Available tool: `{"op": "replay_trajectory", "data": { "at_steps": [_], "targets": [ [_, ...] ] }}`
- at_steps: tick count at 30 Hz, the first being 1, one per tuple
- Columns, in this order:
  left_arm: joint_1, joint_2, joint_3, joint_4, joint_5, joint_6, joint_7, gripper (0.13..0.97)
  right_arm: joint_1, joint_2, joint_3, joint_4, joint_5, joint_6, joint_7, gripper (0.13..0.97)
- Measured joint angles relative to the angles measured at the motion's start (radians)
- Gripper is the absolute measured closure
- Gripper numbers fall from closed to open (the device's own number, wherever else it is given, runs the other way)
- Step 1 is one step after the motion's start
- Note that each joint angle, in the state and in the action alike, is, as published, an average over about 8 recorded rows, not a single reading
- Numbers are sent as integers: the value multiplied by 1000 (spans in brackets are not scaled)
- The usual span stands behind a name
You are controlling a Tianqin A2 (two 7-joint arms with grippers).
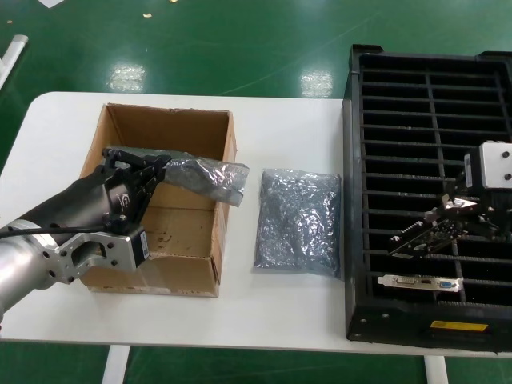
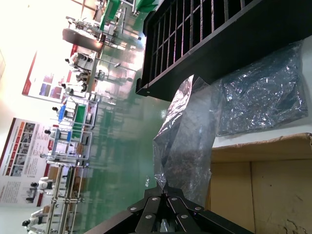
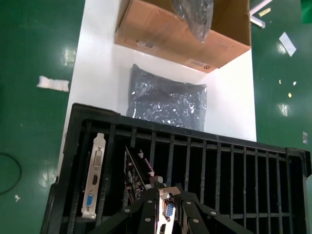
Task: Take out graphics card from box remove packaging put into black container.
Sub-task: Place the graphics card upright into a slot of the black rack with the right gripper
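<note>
Right end effector (image 1: 453, 210) gripping graphics card (image 1: 432, 228) above black container (image 1: 368, 160)

Head cam: high, looking fwd/down on the table (image 1: 280, 320), box (image 1: 164, 200) left of the crate (image 1: 428, 192). L wrist cam: close at box rim, facing over a bag toward crate and hall beyond. R wrist cam: close above crate (image 3: 195, 156), facing back to box (image 3: 180, 34). All three share crate + box.
</note>
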State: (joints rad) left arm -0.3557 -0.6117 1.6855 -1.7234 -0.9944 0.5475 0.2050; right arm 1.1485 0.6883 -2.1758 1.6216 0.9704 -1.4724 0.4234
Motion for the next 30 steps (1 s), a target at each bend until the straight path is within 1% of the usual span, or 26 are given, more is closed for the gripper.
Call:
{"op": "replay_trajectory", "data": {
  "at_steps": [8,23,30],
  "targets": [
    [0,0,0,0,0,0,0,959,-1,3,-9,8,-1,-12,-14,911],
    [0,0,0,0,0,0,0,959,-1,18,3,57,18,-40,3,911],
    [0,0,0,0,0,0,0,959,-4,16,0,57,10,-37,9,911]
  ]
}}
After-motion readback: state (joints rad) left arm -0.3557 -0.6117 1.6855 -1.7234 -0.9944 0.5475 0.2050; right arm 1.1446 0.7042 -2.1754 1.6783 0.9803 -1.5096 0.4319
